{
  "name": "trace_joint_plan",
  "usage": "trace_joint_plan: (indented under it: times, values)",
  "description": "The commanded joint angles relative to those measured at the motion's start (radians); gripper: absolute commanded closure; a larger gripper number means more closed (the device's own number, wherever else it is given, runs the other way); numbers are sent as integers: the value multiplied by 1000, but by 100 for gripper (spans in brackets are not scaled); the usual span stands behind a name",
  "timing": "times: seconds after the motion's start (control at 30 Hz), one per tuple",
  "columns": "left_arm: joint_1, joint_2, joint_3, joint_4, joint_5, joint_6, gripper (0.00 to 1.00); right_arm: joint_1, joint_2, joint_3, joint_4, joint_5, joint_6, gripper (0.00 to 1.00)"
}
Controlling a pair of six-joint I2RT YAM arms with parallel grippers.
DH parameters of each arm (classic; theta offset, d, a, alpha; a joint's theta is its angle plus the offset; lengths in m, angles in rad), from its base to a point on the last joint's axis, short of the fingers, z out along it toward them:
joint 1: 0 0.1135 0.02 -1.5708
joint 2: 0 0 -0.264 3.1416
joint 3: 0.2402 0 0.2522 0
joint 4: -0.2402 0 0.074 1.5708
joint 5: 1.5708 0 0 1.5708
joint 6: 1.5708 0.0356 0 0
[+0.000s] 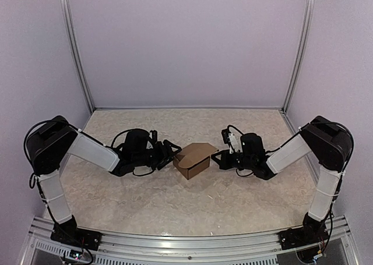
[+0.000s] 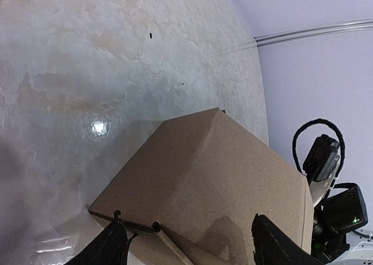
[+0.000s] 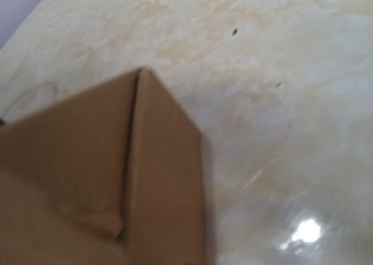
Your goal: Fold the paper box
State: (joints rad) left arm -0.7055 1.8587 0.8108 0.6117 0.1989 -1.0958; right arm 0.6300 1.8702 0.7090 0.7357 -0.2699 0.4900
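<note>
Paper box (image 1: 192, 160): plain brown cardboard, already up as a small carton, not a flat sheet. It sits on the worktop (image 1: 175, 209) at about mid-depth, directly between the two grippers. One corner points toward the arm bases. The top panels slope and meet at a crease, so the top looks peaked, not flat. The right wrist view shows one sharp folded edge and a small tucked fold low on the near face; that picture is blurred.

Left gripper (image 1: 172, 151): jaws stand wide apart. In the left wrist view the two dark fingers (image 2: 111, 247) straddle the near end of the box, with cardboard filling the space between them. I cannot tell whether the pads press on the board. Nothing is lifted.

Right gripper (image 1: 217, 158): jaws fully closed, with nothing between them. Its tip is right at the right face of the box; I cannot tell if it touches. Its own fingers do not show in its wrist view.

Worktop: pale, marbled, glossy, with a lamp glare and a few dark specks.

Surroundings: pale lilac walls (image 1: 186, 43) with metal rails (image 1: 76, 49) at the corners.
</note>
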Motion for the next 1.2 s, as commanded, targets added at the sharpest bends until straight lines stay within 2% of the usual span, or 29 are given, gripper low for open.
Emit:
trace_joint_plan:
  times: [0.0,0.27,0.4,0.53,0.73,0.9,1.03,1.17]
  values:
    - [17,25,35,10,27,21,30,34,-2,-40,27,-4,13,100]
    - [39,47,67,-14,40,54,30,95,-78,-108,14,50,14,100]
    - [53,47,72,-83,35,103,30,109,-131,-132,-17,81,5,100]
    - [89,18,43,-150,34,159,29,115,-196,-124,-145,147,-37,100]
    - [108,-47,-10,-179,59,173,30,116,-314,-94,-344,337,-147,100]
    - [82,-93,-40,-181,55,172,30,113,-384,-47,-438,457,-228,84]
    - [61,-148,-2,-318,34,228,30,98,-432,-10,-464,513,-252,60]
    - [41,-191,31,-379,29,257,30,67,-447,55,-529,490,-230,58]
